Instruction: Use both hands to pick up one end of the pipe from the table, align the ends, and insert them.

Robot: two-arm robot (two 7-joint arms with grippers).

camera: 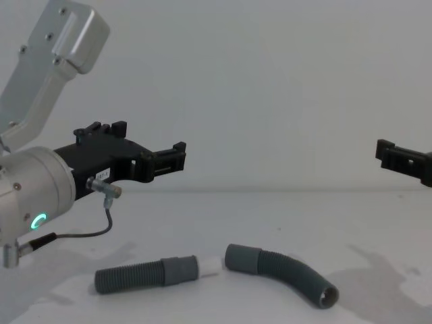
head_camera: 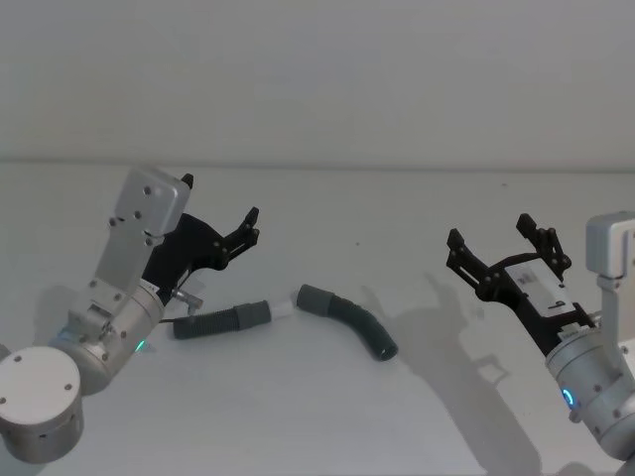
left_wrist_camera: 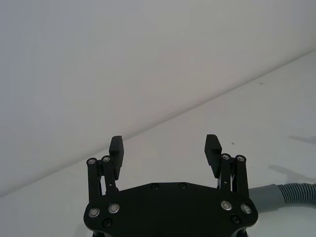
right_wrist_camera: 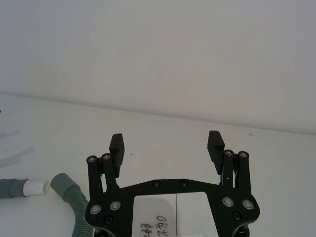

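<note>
The pipe lay in two pieces near the middle of the table (head_camera: 298, 426). The straight piece (head_camera: 223, 319) was on the left, its white spigot tip (head_camera: 283, 305) aimed at the grey socket cuff (head_camera: 316, 297) of the curved piece (head_camera: 359, 324). The tip sat just beside the cuff, seemingly not quite touching. This layout likely suited one piece per arm. The left gripper (left_wrist_camera: 164, 148) hung raised over the straight piece's left part, jaws wide and empty. The right gripper (right_wrist_camera: 167, 145) hovered well apart to the right, also spread wide, probably ready to grasp.
</note>
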